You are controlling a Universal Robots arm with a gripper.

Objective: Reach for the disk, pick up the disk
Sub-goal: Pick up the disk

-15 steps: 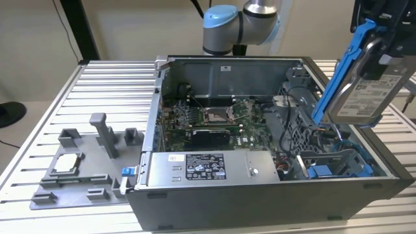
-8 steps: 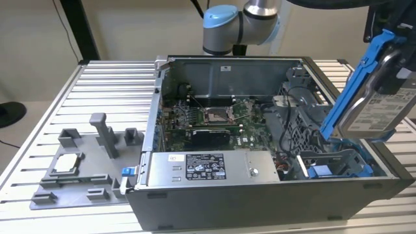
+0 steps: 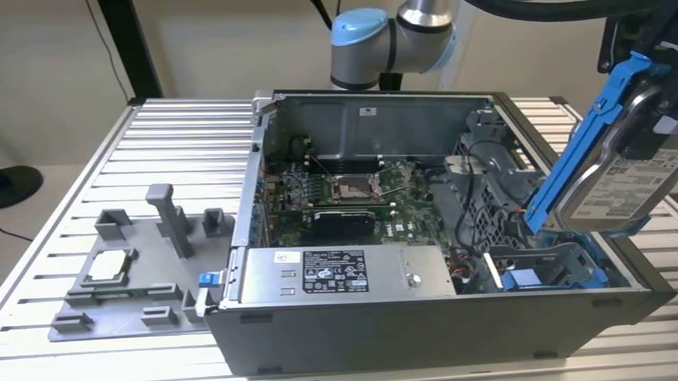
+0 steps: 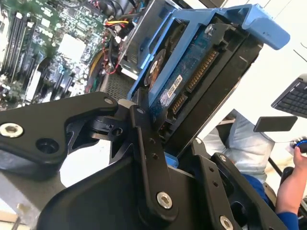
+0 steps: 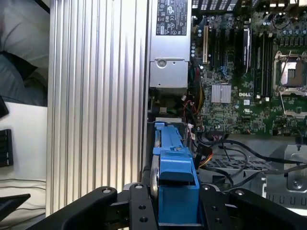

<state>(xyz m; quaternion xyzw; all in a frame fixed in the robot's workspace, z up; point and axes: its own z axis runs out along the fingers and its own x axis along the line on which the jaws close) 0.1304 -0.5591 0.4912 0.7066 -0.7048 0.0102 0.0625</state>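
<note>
The disk (image 3: 620, 178) is a silver drive with a white label in a blue carrier frame. It hangs tilted on edge above the open computer case's drive bay (image 3: 541, 274), at the exterior view's right. My gripper (image 3: 649, 127) is shut on it from above, with a black finger lying across its labelled face. In the second wrist view the disk (image 4: 192, 81) shows its circuit board and connector side between the black fingers (image 4: 144, 143) of the gripper (image 4: 192, 115). In the first wrist view the carrier's blue edge (image 5: 175, 187) stands in the gripper (image 5: 172, 203).
The open computer case (image 3: 424, 325) stands on a slatted metal table (image 3: 180, 143). Inside it are a grey power-supply box (image 3: 339, 274), a motherboard (image 3: 350, 190) and cables (image 3: 477, 198). A grey fixture plate (image 3: 127, 270) with a small chip lies at the exterior view's left. A seated person (image 4: 288, 191) is nearby.
</note>
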